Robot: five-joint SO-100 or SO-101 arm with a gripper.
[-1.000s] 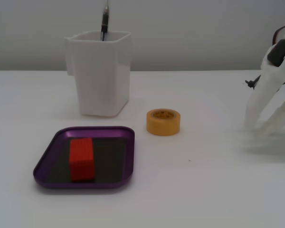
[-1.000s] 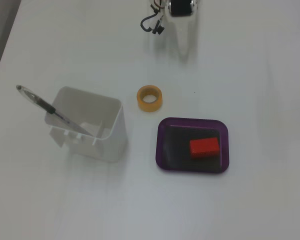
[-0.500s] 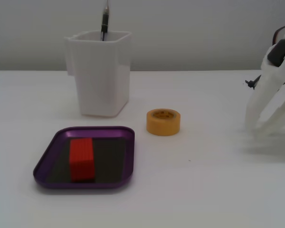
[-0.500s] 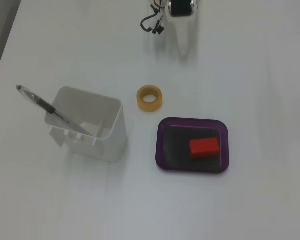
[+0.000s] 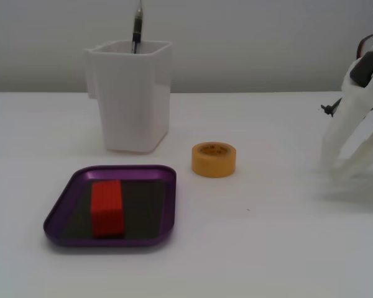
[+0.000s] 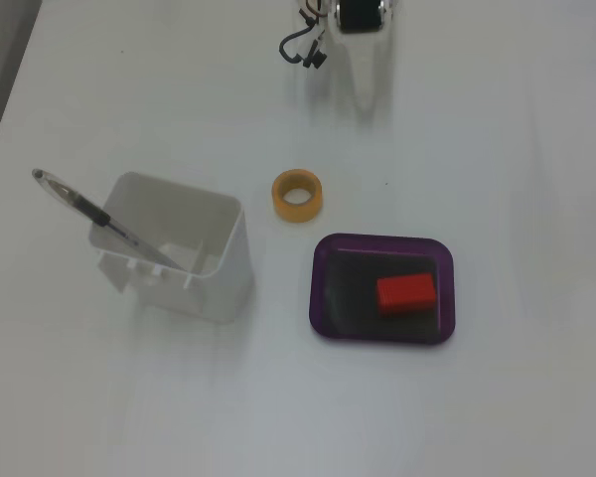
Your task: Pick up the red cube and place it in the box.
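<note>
— On the white table (image 5: 273, 248), what do we list first?

— Item one: the box (image 5: 63, 215), a shallow purple tray with a dark floor. We take it as our landmark. Item two: the red cube (image 5: 106, 207), lying flat inside the box on that dark floor. In a fixed view from above, the cube (image 6: 406, 293) sits toward the right half of the box (image 6: 323, 298), long side across.

— And outside the box?

— Item three: a yellow tape roll (image 5: 214, 159), near the box, just off its far right corner in the low view, lying flat, not touching it. Item four: a tall white cup (image 5: 130, 93) standing upright behind the box, with a pen (image 5: 137, 28) leaning out of it. From above, the roll (image 6: 297, 196) and the cup (image 6: 179, 243) sit apart from each other.

— The claw?

— Item five: the gripper (image 5: 340, 169), well away from the box at the right edge of the low view, tips down at the table. We see its two white fingers (image 5: 331, 144) closed together with nothing between them.
</note>
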